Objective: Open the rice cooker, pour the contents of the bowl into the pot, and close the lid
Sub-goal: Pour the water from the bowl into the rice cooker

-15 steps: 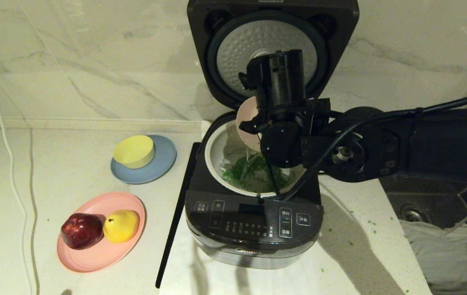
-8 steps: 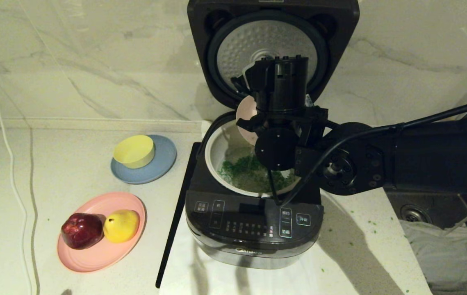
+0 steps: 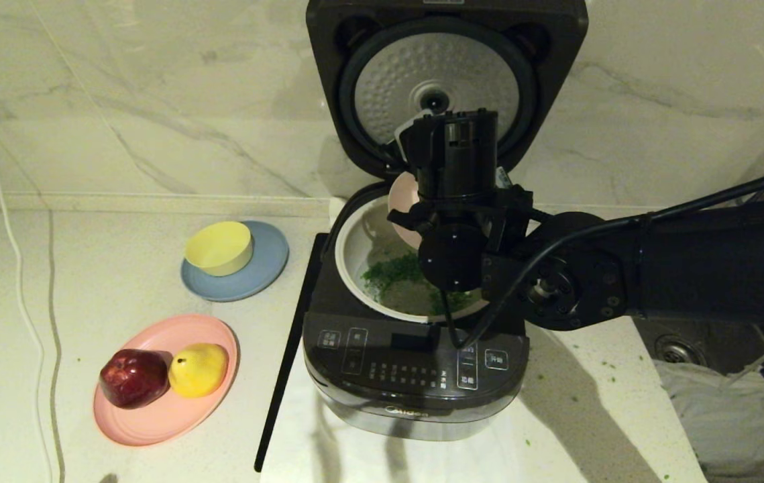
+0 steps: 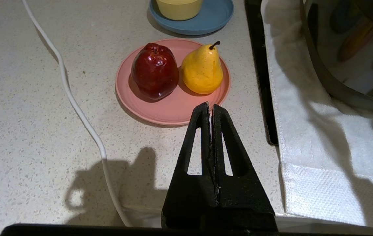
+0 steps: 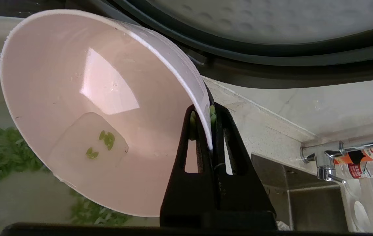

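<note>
Pale pink and tipped on its side, the bowl (image 5: pixel 84 108) hangs over the back of the pot (image 3: pixel 355 258), its open mouth facing down into it. The right gripper (image 5: pixel 202 113) is clamped on the bowl's rim, one finger inside the wall and one outside. A few green bits (image 5: pixel 102 144) cling to the bowl's bottom, while most of the chopped greens (image 3: pixel 392 268) lie in the pot. The rice cooker (image 3: pixel 415 376) sits on a white cloth (image 4: pixel 307 154) on the tabletop (image 3: pixel 113 295), its lid (image 3: pixel 445 80) standing upright with the dimpled silver disc facing forward. The left gripper (image 4: pixel 211 109), fingers pressed together, hangs above the tabletop just beside a pink plate (image 4: pixel 170 111) holding a red apple (image 4: pixel 154 70) and a yellow pear (image 4: pixel 202 68). A yellow bowl (image 3: pixel 219 247) rests on a blue plate (image 3: pixel 264 265) left of the cooker.
</note>
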Controlling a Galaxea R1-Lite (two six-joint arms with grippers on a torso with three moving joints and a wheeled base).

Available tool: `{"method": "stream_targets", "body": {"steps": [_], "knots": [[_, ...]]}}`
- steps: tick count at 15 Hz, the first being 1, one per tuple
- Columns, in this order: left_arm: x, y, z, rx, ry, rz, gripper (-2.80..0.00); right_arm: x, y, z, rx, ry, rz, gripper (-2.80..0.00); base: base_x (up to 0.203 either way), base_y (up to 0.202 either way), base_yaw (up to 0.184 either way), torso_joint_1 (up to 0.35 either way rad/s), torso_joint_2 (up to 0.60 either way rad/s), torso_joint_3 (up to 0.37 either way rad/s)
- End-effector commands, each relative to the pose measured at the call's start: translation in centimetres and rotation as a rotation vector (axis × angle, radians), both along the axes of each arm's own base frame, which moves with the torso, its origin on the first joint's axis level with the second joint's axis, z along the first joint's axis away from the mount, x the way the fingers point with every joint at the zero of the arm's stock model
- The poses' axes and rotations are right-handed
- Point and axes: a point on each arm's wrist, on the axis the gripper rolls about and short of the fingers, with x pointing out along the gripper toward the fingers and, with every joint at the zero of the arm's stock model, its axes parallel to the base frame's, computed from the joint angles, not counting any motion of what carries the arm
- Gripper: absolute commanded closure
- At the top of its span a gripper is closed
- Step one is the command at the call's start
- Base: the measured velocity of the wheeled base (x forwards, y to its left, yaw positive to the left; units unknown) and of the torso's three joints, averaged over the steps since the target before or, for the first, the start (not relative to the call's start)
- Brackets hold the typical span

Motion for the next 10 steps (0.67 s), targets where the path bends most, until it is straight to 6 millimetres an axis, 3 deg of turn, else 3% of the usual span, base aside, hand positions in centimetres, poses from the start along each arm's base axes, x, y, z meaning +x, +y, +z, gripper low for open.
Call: {"method": "stream_targets", "body": {"steps": [1,10], "knots": [[0.05,0.00,-0.21,0.001,0.007,0.000,0.00,0.02,0.02,-0.10,-0.004,0.001,-0.005,0.00,0.000,0.000,0.000,0.000,0.00,0.000],[0.05,0.00,-0.21,0.001,0.007,0.000,0.00,0.22,-0.03,-0.45,-0.053,0.019,-0.030,0.00,0.000,0.000,0.000,0.000,0.00,0.000]]}}
